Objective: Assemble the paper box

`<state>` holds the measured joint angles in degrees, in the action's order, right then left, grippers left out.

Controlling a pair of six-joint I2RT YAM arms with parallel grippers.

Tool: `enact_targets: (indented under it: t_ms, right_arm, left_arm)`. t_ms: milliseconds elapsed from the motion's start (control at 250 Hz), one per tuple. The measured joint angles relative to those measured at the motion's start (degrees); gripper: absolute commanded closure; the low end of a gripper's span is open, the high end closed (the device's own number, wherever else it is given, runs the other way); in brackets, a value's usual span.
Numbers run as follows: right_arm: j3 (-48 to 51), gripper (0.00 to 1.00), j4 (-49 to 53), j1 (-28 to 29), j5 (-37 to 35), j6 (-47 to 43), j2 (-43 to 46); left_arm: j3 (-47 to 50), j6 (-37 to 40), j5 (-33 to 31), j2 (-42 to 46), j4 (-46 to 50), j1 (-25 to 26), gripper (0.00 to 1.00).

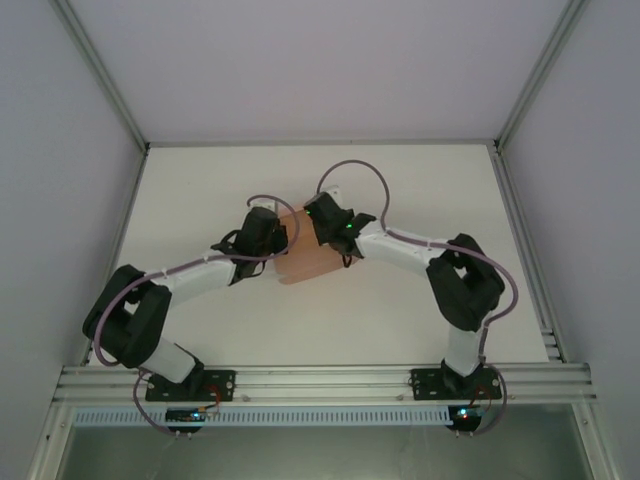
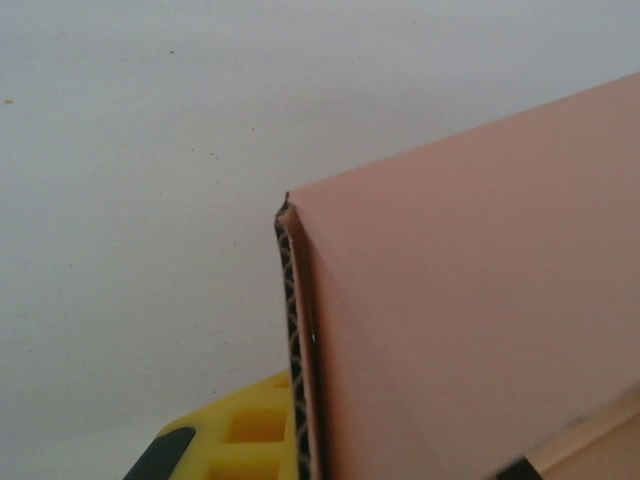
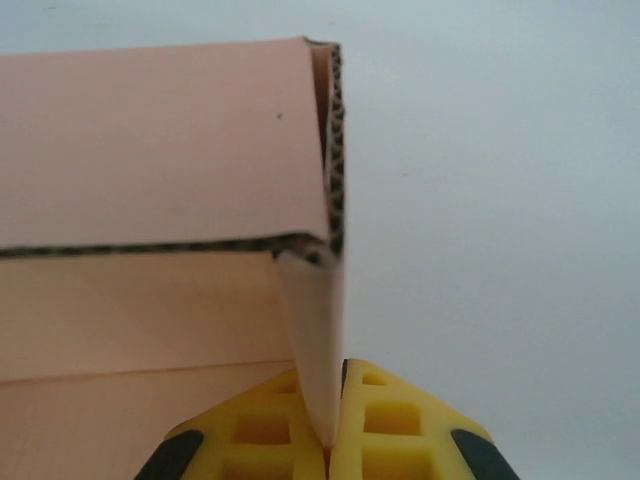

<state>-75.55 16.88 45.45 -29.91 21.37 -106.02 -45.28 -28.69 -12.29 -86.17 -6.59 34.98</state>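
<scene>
Mid-fold near the middle of the surface [image 1: 420, 200]: paper box [image 1: 305, 258] half raised between the arms, right tool [image 3: 325, 432] pinched shut on an upright corner flap, left tool [image 2: 300, 462] clamped on the opposite wall; next, probably, tuck that flap inward gently.

Soft even light, faint shadows — 2 wrist views soft-focus up close.
</scene>
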Motion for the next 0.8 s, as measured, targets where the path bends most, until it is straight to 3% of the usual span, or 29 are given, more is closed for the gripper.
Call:
enact_targets:
  t_ms: [188,264,476,668,803]
  right_arm:
    - [-3.15,1.00,3.85,1.84,-8.41,5.27,-2.08]
    - [-2.62,0.85,2.56,1.73,-8.37,4.96,-2.01]
    - [6.64,0.81,-8.17,-1.11,0.04,-0.74,2.34]
    - [8.66,0.79,-11.50,-3.04,5.29,-4.94,5.44]
    - [8.76,0.88,-11.69,-3.63,6.75,-5.95,5.60]
  left_arm:
    - [-1.18,-2.73,-1.84,-0.11,0.83,1.07,1.00]
    - [-1.51,-2.99,-2.32,-0.17,1.07,1.22,1.00]
    - [-1.66,-2.93,-2.23,-0.20,2.45,1.84,1.00]
    - [-1.84,-2.97,-1.90,-0.20,1.95,1.81,1.00]
    - [-1.84,-2.95,-1.84,-0.20,1.73,1.79,1.00]
